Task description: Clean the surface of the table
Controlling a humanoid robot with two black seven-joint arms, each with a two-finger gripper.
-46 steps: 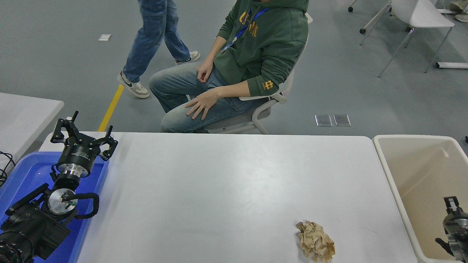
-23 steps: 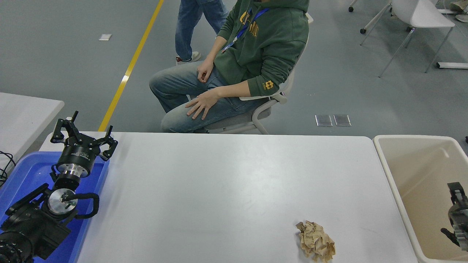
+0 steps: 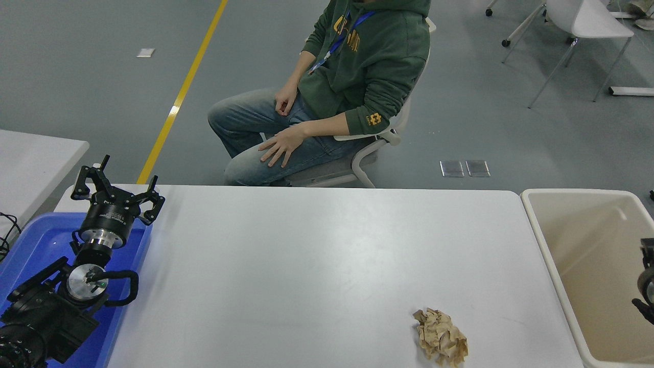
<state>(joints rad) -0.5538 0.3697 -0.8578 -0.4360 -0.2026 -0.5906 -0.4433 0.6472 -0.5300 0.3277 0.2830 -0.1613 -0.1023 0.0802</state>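
The robot's right gripper [image 3: 647,286] slides further toward the right edge of the head view, over the beige plastic bin [image 3: 541,240] beside the table; a second earlier more of it showed inside the bin's outline, and now only a sliver of black and metal remains in frame. Whether its jaws are open or closed cannot be told from what is left in view.

The large white matte table surface [image 3: 306,266] fills the middle of the scene, and it is not yet clean: a crumpled ball of brown paper [image 3: 440,343] lies near its front right corner, in the same spot as a second ago, well apart from the retreating gripper and short of the bin's near wall. The arm's drift away from the paper suggests that no pick-up is under way at this moment, so the main work of the task appears still ahead.

The left gripper [image 3: 117,193] stays parked at the lower left above the blue plastic tray [image 3: 30,245], its jaws spread open and holding nothing.

Beyond the surface's far edge a person in a green hooded top [image 3: 368,61] sits on a white chair, hands on lap. A second person in jeans who walked behind them moments before has left the frame.
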